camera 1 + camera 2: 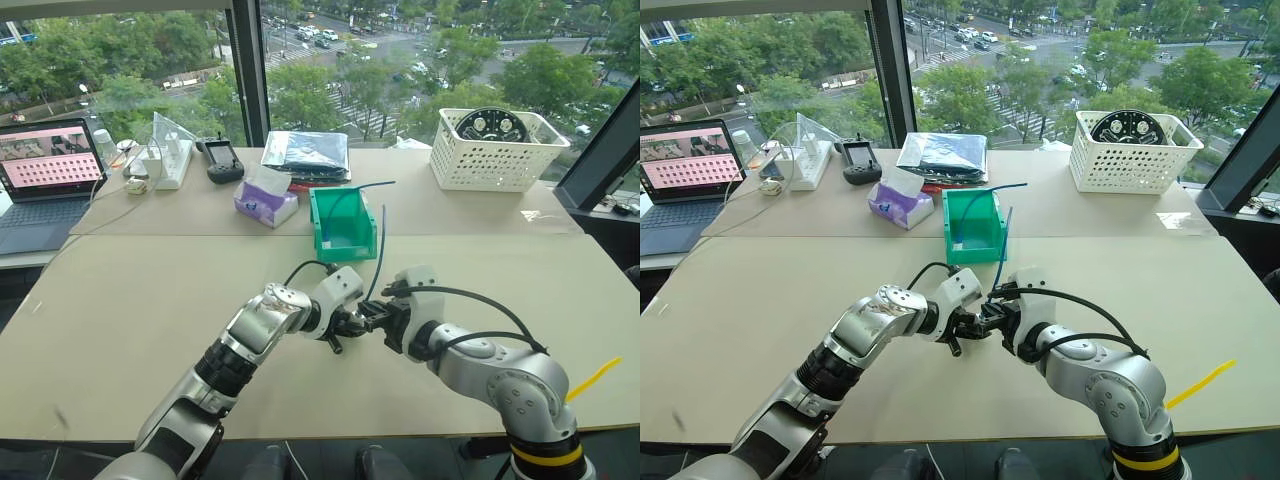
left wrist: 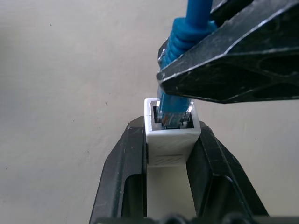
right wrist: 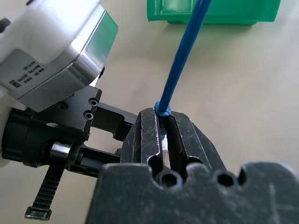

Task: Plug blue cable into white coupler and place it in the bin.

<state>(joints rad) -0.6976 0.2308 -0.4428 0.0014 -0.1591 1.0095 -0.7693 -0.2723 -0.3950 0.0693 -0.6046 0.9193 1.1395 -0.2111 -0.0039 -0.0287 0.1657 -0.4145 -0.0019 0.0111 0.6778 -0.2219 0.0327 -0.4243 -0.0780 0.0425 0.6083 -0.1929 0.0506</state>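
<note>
- Plugging is the step in hand: the blue cable's (image 2: pixel 179 100) plug sits in the mouth of the white coupler (image 2: pixel 172 136), though whether it has gone fully home I cannot tell.
- Left tool (image 2: pixel 168 154) is clamped on the coupler, one black finger on each side, with the socket facing the other arm.
- Right tool (image 3: pixel 162 135) is clenched on the cable just behind its plug, and the rest of the cable rises from it toward the green bin (image 1: pixel 343 226).
- Both tools meet above the middle of the counter (image 1: pixel 120 330), near its front edge, with the joined parts held off the surface.
- Next move, as I judge it, calls for a firm straight push along the socket until the plug seats, then one tool letting go so the other can carry cable and coupler to the bin.
- Bin stands just beyond the tools, its low front lip facing them, with a darker cable (image 1: pixel 362 187) running over its back edge.
- Farther back lie a tissue pack (image 1: pixel 265 202), a white basket (image 1: pixel 494 150), a power strip (image 1: pixel 172 160) and a laptop (image 1: pixel 47 180), with big windows over a leafy street behind.
</note>
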